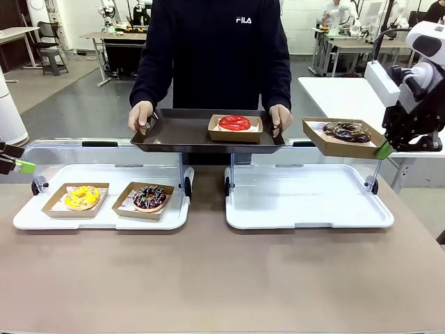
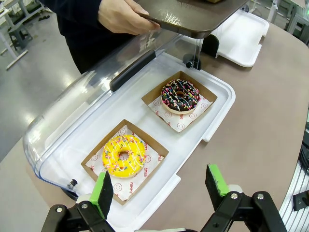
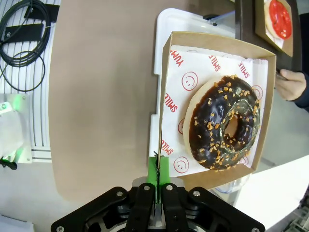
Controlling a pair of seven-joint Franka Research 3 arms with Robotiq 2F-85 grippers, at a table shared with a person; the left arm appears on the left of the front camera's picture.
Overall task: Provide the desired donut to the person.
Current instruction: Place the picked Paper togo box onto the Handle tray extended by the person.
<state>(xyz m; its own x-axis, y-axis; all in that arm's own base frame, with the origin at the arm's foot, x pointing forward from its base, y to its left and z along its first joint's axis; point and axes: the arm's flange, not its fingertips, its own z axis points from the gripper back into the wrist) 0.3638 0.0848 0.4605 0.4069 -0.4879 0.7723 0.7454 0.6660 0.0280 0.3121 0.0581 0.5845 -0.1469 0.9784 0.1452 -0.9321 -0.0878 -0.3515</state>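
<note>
The chocolate donut's box (image 3: 215,104) was pinched by the right end effector (image 3: 158,170) beyond the counter's far right corner; it should be kept level and carried to the person's tray (image 1: 177,132). The left end effector (image 2: 161,189) was held wide.

Bright, even indoor light; sharp focus, soft shadows, wide-angle wrist distortion.

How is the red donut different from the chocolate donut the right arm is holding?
The red donut has plain glossy red icing; the chocolate donut has dark icing with nut bits. The red one rests on the person's tray; the chocolate one hangs in the air, its box pinched by the right end effector. Both sit in cardboard boxes.
</note>
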